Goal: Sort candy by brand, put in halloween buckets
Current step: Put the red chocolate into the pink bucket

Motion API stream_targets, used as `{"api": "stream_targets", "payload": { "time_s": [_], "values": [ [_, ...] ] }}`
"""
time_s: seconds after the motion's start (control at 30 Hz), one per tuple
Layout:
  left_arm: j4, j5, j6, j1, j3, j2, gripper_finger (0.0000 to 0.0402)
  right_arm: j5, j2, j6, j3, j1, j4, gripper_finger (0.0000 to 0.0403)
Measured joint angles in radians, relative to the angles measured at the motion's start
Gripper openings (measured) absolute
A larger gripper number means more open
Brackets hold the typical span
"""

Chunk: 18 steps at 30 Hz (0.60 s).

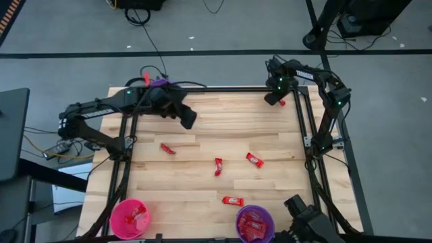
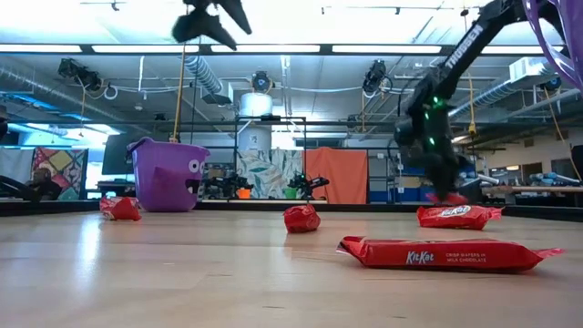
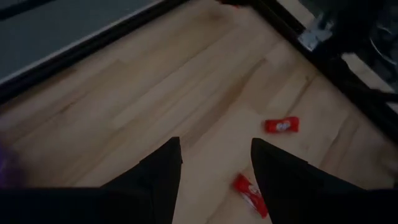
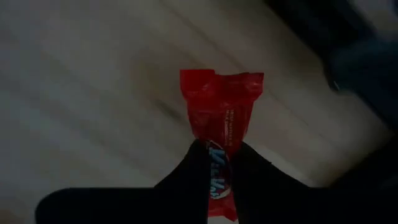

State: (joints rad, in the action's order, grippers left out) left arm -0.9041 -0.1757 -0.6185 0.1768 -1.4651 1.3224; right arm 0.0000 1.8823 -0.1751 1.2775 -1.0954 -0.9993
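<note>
My right gripper (image 1: 275, 98) is at the table's far right corner, pointing down, shut on a red KitKat bar (image 4: 221, 106); the bar also shows as a red spot (image 1: 282, 102) beside the fingers. My left gripper (image 1: 190, 121) hangs open above the far middle of the table, holding nothing. Several red bars lie flat on the wood (image 1: 167, 149) (image 1: 218, 166) (image 1: 254, 160) (image 1: 233, 200). A pink bucket (image 1: 129, 217) and a purple bucket (image 1: 255, 223) stand at the near edge, both with red sweets inside. Another purple bucket (image 2: 167, 173) stands at the far edge, mostly hidden under the left arm in the high view. My right gripper pinches the red bar between its two fingers (image 4: 189, 177), across its width near one end (image 4: 219, 163). The fingers come from above, pointing down. The rest of the bar sticks out past the fingertips; whether it is clear of the wood I cannot tell.
A black frame rail (image 1: 305, 128) runs along the table's right edge close to my right gripper, and another (image 1: 125, 135) along the left. Bare wood lies between the loose bars in the middle of the table.
</note>
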Motion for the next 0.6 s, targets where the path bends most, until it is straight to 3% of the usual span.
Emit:
{"api": "stream_targets", "payload": {
  "time_s": [0.2,0.37,0.47,0.6],
  "values": [
    [0.010,0.053,0.041,-0.002,0.000,0.081,0.0197,-0.211,-0.085,0.013,0.097,0.054,-0.083,0.0048],
    [-0.016,0.055,0.061,-0.008,0.000,0.092,0.0197,-0.418,-0.192,0.107,0.114,0.164,-0.064,0.0048],
    [0.040,0.017,0.065,-0.014,0.000,0.090,0.0198,-0.518,-0.259,0.188,0.114,0.254,0.010,0.0048],
    [0.181,0.011,0.061,-0.014,0.000,0.103,0.0198,-0.560,-0.356,0.336,0.114,0.382,0.235,0.0048]
  ]
}}
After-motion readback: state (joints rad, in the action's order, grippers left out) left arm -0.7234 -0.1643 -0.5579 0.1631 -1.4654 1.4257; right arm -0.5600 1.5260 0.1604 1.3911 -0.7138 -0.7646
